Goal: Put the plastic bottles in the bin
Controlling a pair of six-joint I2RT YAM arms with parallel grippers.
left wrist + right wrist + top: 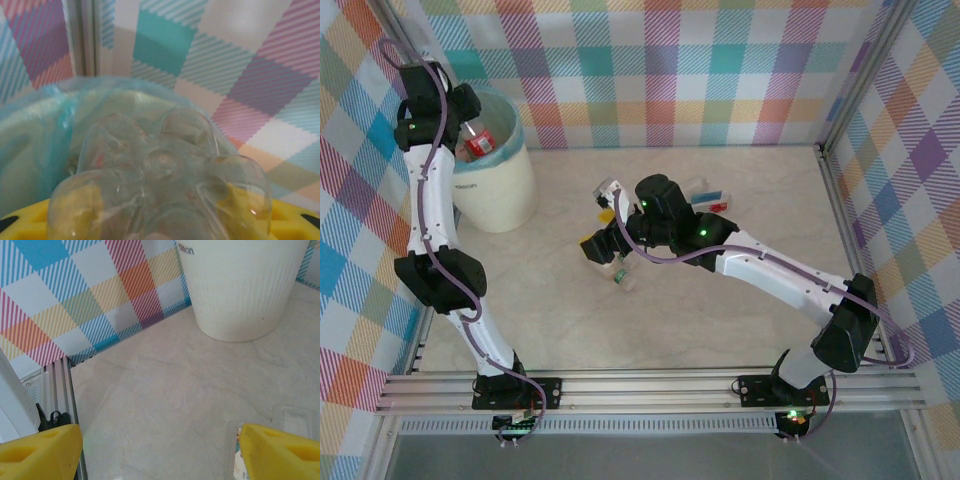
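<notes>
My left gripper [470, 125] hangs over the mouth of the cream bin [495, 185], opening around a clear plastic bottle [480, 142] with a red label. In the left wrist view that bottle's lobed base [160, 160] sits between my yellow fingers [295, 220], with the bin's teal liner [30, 130] behind it. My right gripper [603, 240] is high over the table's middle, open, with bare table between its fingers [40, 450]. A clear bottle [295, 417] lies just outside its right finger. Loose bottles lie around it: one behind [610, 193], one green-capped in front [624, 277].
Another bottle with blue and red parts [708, 196] lies right of the right wrist. The bin [240, 285] stands at the far left against the checked back wall. A metal rail [650, 385] runs along the table's near edge.
</notes>
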